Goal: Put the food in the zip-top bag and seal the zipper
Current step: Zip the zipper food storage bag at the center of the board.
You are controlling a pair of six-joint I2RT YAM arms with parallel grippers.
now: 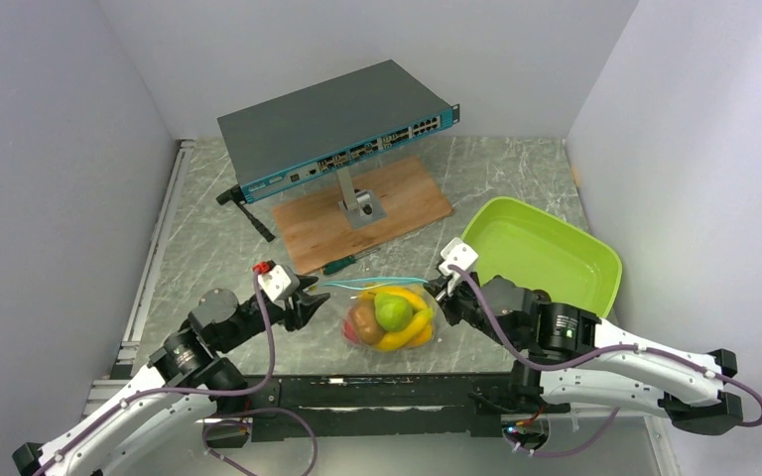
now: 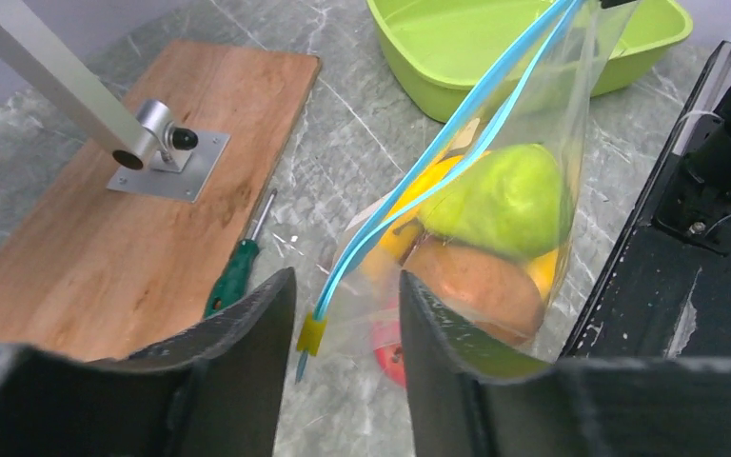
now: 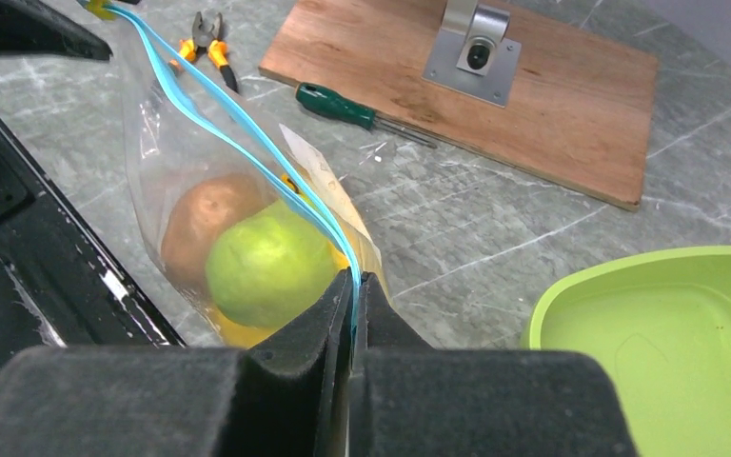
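The clear zip-top bag (image 1: 389,315) hangs between my two grippers at the table's near middle, holding a green pear (image 1: 393,312), a brown round fruit (image 1: 364,319), a yellow banana (image 1: 407,332) and a reddish piece low down (image 2: 392,352). Its teal-blue zipper (image 1: 377,284) runs from one gripper to the other. My right gripper (image 3: 353,297) is shut on the zipper's right end. My left gripper (image 2: 347,314) is open, its jaws either side of the zipper's left end, where a small yellow slider (image 2: 310,333) sits untouched.
A lime-green tray (image 1: 541,253) stands at the right. A wooden board (image 1: 362,210) with a metal post holds a network switch (image 1: 337,129) at the back. A green screwdriver (image 2: 236,274) lies by the board; orange-handled pliers (image 3: 211,38) lie further left.
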